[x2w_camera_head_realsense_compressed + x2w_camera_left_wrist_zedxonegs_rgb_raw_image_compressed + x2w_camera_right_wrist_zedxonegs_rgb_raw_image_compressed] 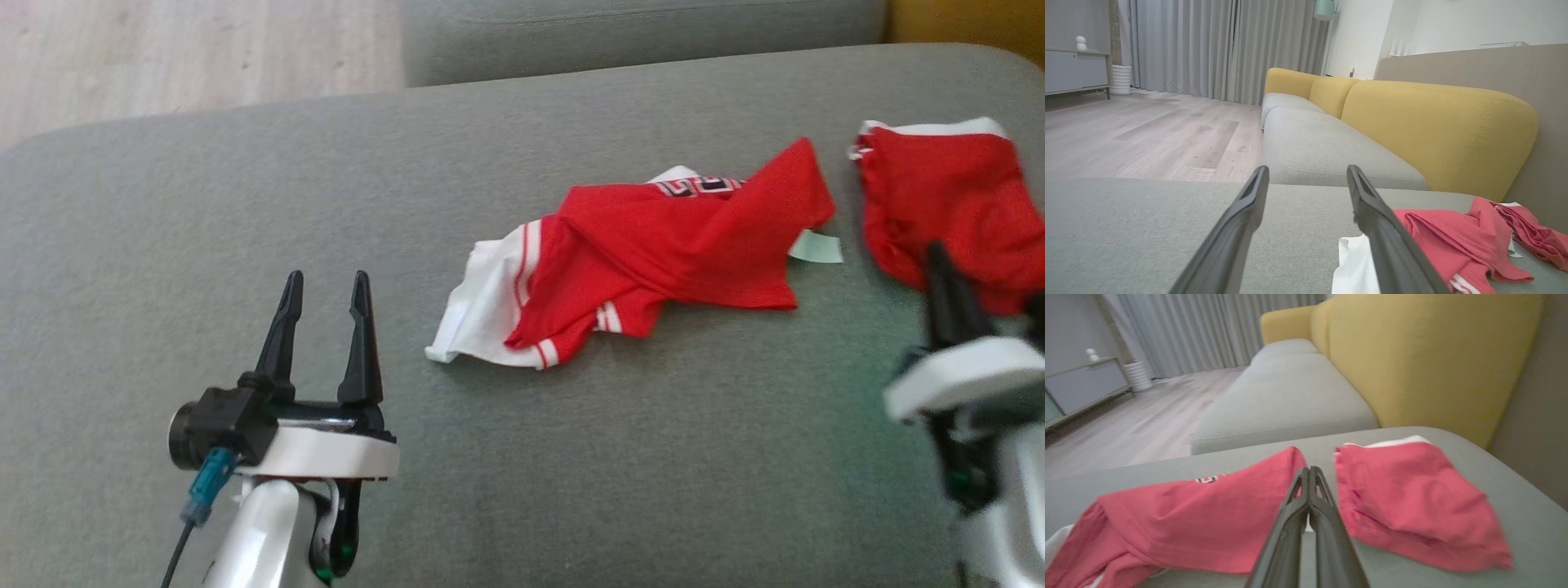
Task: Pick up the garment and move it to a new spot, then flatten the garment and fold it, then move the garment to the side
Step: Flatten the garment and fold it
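A crumpled red garment (669, 245) with white trim and a white part at its left lies in the middle of the grey sofa cushion (204, 229); it also shows in the left wrist view (1437, 232) and the right wrist view (1188, 514). A second red piece (947, 188) with a white edge lies just to its right (1404, 498). My left gripper (326, 282) stands open and empty over bare cushion, left of the garment (1306, 171). My right gripper (936, 249) is shut, its fingers pressed together (1308, 470) over the gap between the two red pieces, with nothing visibly between them.
A pale tag (816, 247) lies between the two red pieces. The yellow backrest (1433, 122) runs along the right side. Another grey cushion (637, 33) adjoins at the far side, with wooden floor (163, 57) beyond the far left edge.
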Motion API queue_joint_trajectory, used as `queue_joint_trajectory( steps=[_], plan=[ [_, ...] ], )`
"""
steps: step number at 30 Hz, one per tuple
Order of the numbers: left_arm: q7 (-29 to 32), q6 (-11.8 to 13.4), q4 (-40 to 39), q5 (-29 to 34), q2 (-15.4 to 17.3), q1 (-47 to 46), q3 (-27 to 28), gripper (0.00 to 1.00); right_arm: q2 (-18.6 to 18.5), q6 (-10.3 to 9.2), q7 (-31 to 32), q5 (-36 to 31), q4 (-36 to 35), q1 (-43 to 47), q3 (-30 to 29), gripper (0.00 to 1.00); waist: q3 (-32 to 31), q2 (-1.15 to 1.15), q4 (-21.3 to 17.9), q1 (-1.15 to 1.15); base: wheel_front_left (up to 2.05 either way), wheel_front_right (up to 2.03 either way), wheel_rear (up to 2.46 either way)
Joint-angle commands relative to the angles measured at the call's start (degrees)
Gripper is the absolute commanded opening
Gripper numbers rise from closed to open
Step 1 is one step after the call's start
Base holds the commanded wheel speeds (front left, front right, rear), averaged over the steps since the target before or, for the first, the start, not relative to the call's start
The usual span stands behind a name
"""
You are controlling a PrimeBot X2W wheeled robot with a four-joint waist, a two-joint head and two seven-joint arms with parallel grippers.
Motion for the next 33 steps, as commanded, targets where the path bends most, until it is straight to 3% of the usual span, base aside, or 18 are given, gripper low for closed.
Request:
queue_joint_trajectory(
  steps=[1, 5, 9, 10, 11, 12, 21, 33],
  plan=[
    [-0.28, -0.03, -1.96, 0.31, 0.21, -0.97, 2.04, 1.0, -0.52, -0.04, 1.25, -1.3, -3.61, -0.48, -1.13, 0.0, -0.33, 0.0, -1.16, 0.0, 0.0, 0.0, 0.0],
    [-0.28, -0.13, -1.96, 0.24, 0.21, -1.37, 1.69, 1.0, 1.19, -0.04, 4.73, -4.9, -7.49, 2.15, -8.73, 0.0, -0.13, 0.0, -1.57, 0.0, 0.0, 0.0, 0.0],
    [-0.28, -0.41, -1.81, 0.36, 0.21, -1.6, 1.52, 1.0, 3.41, -0.04, 4.96, -5.41, -10.67, 2.9, -7.32, 0.0, 0.13, 0.0, -1.22, 0.0, 0.0, 0.0, 0.0],
    [-0.28, -0.49, -1.83, 0.45, 0.21, -1.69, 1.53, 1.0, 3.73, -0.04, 4.36, -5.36, -11.38, 2.94, -6.06, 0.04, 0.15, 0.0, -0.99, 0.0, 0.0, 0.0, 0.0],
    [-0.28, -0.57, -1.86, 0.52, 0.21, -1.74, 1.56, 1.0, 3.99, -0.04, 3.52, -5.3, -12.01, 2.91, -4.91, 0.59, 0.15, 0.0, -0.73, 0.0, 0.0, 0.0, 0.0],
    [-0.28, -0.62, -1.92, 0.6, 0.21, -1.77, 1.61, 1.0, 4.23, -0.04, 2.58, -5.26, -12.49, 2.79, -3.91, 1.0, 0.14, 0.0, -0.47, 0.0, 0.0, 0.0, 0.0],
    [-0.28, -0.94, -2.47, 0.92, 0.21, -1.41, 1.81, 1.0, 4.99, -0.04, -5.86, -5.14, -12.78, 1.4, 7.57, 1.0, -0.33, 0.0, 1.83, 0.0, 0.0, 0.0, 0.0],
    [-0.28, -0.82, -1.73, 0.49, 0.21, 0.3, -0.44, 1.0, 5.65, -0.04, -10.77, -5.45, -1.97, 2.82, 19.31, 1.0, -1.08, 0.0, 5.4, 0.0, 0.0, 0.0, 0.0]
  ],
)
